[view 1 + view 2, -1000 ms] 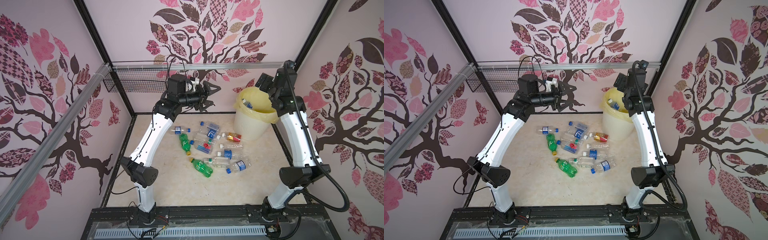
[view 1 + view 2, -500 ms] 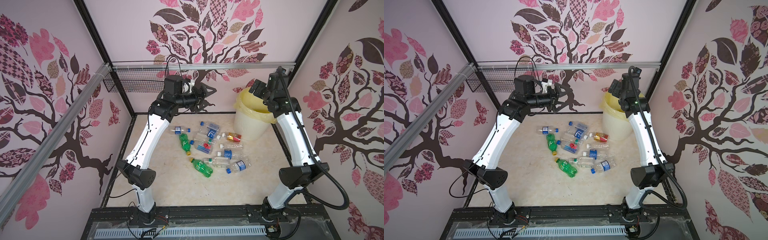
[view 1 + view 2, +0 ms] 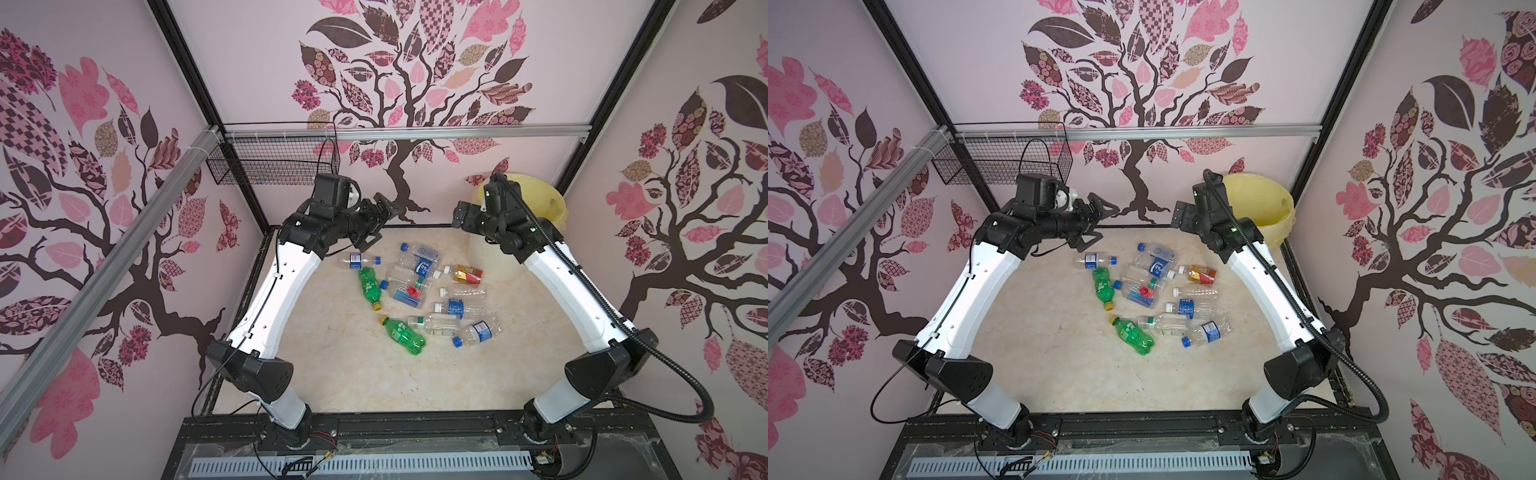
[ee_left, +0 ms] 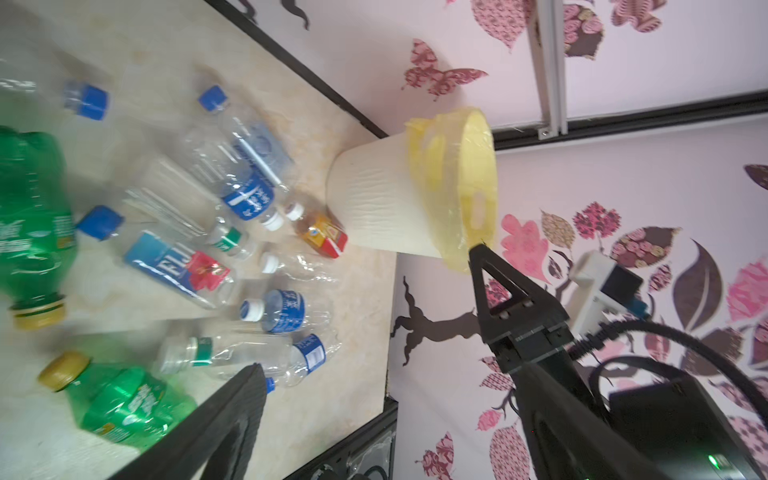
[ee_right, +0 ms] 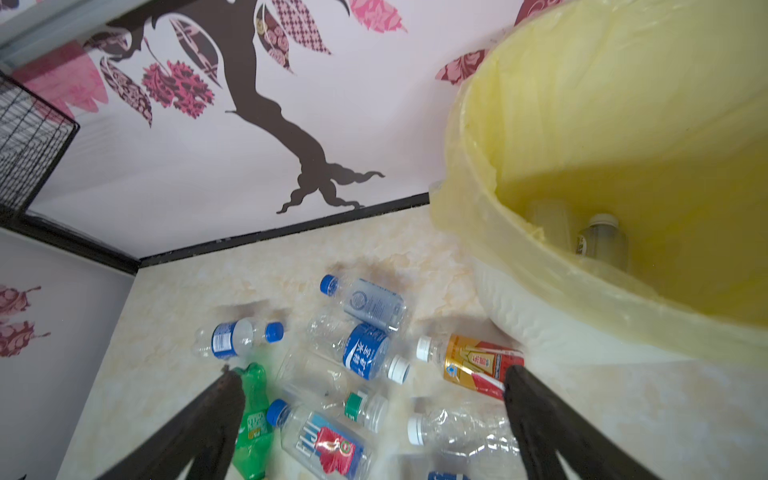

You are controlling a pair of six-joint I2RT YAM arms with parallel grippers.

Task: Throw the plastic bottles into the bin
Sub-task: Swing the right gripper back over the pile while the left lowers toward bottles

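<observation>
Several plastic bottles lie in a loose pile on the marble tabletop in both top views. Most are clear with blue or white caps; two are green and one has a red-gold label. The white ribbed bin with its yellow bag stands at the back right. A clear bottle lies inside it. My left gripper hangs open and empty above the pile's back left. My right gripper is open and empty, just left of the bin, above the pile.
A black wire mesh basket hangs on the back wall at the left. Aluminium rails run along the back and left walls. Patterned walls close in three sides. A black frame carrying both arm bases crosses the front.
My right gripper has swung from over the bin to the left and down, toward the pile. My left gripper has drawn back leftward and lower. Both stayed open.
</observation>
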